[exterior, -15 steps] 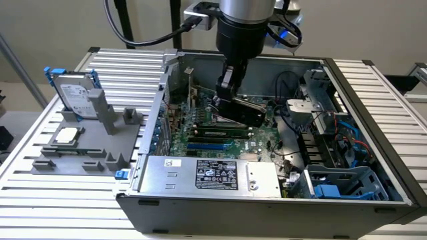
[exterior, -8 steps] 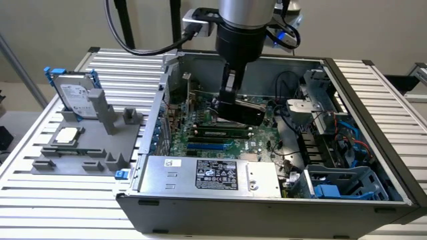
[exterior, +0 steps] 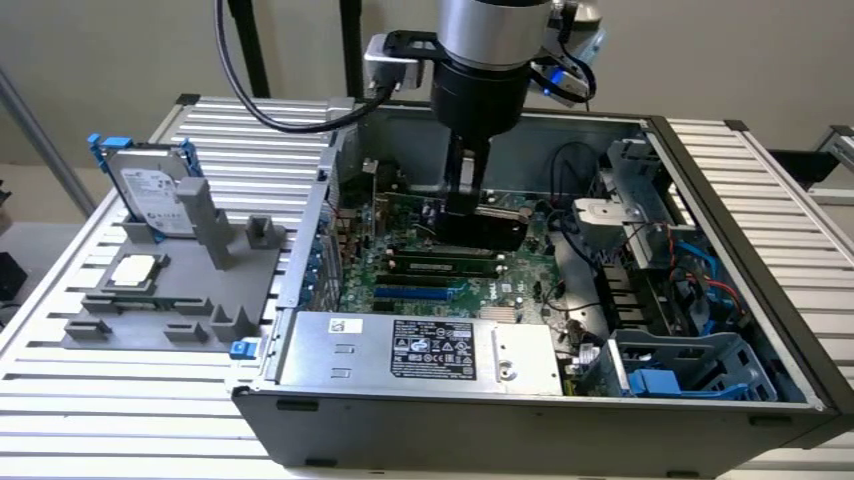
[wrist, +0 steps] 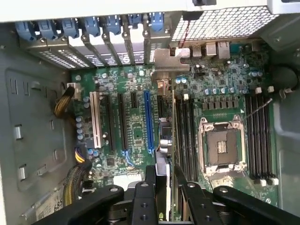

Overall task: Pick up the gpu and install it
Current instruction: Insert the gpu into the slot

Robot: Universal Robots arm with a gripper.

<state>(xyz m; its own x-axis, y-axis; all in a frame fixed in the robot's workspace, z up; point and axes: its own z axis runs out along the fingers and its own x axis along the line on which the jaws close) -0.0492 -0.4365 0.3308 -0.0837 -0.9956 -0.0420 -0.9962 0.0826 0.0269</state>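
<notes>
Standing at the exterior view's left, the grey fixture [exterior: 254,262] supports the hard drive [exterior: 154,200]. Centrally, the gripper [wrist: 165,172] grasps the gpu [exterior: 483,232] above the motherboard [exterior: 523,268]; the grey drive cage [exterior: 707,350] sits at right.

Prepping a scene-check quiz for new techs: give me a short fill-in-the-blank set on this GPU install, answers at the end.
The gripper holds the gpu over the green ____.
The gpu's metal bracket is ____ in colour.
This long expansion slot is coloured ____.
The hard drive stands to the exterior view's ____ of the computer case.

Answers: motherboard; silver; blue; left
</notes>
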